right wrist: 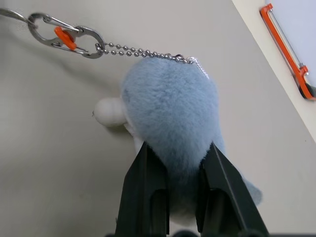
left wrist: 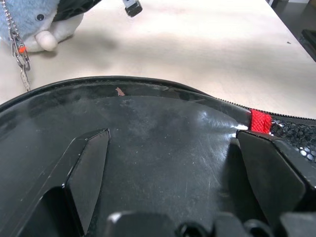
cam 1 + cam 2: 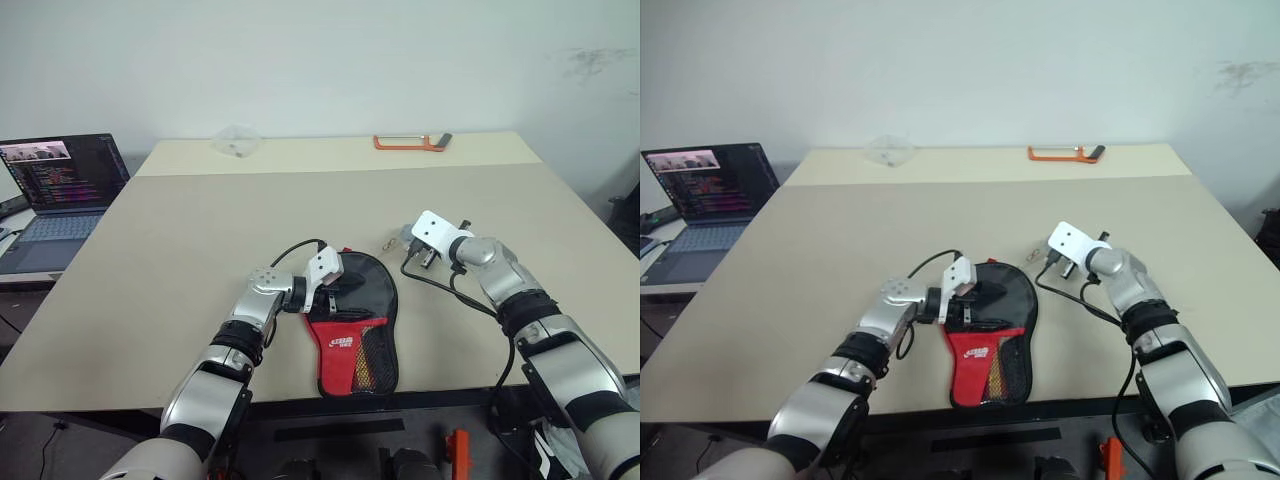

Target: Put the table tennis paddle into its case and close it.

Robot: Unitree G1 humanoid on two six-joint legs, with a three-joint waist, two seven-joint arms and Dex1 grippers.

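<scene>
case (image 3: 355, 320) lies flat near the table's (image 3: 200, 240) front edge, about midway along it, its black round part pointing toward the far edge and its red lower part with white logo and mesh panel reaching the front edge. through the mesh a bit of light wood with red-orange shows, which looks like the table tennis paddle's (image 3: 362, 372) handle inside the case; i cannot tell how far the zip edge is done up. left gripper (image 3: 335, 290) hovers over the black part from the case's left side, its fingers (image 2: 86, 173) spread wide over the fabric, gripping nothing. to the right of the case, further from the front edge, the right gripper (image 1: 180, 170) is pinching a small blue-grey plush toy (image 1: 170, 113), its fingers pressed into the fur on both sides. a ball chain with a metal clip (image 1: 64, 35) trails from the toy across the tabletop. an orange-framed tool (image 3: 410, 142) lies at the far edge toward the right corner, with a clear crumpled bag (image 3: 237, 141) at the far edge toward the left. a laptop (image 3: 60, 195) stands open beyond the table's left side.
</scene>
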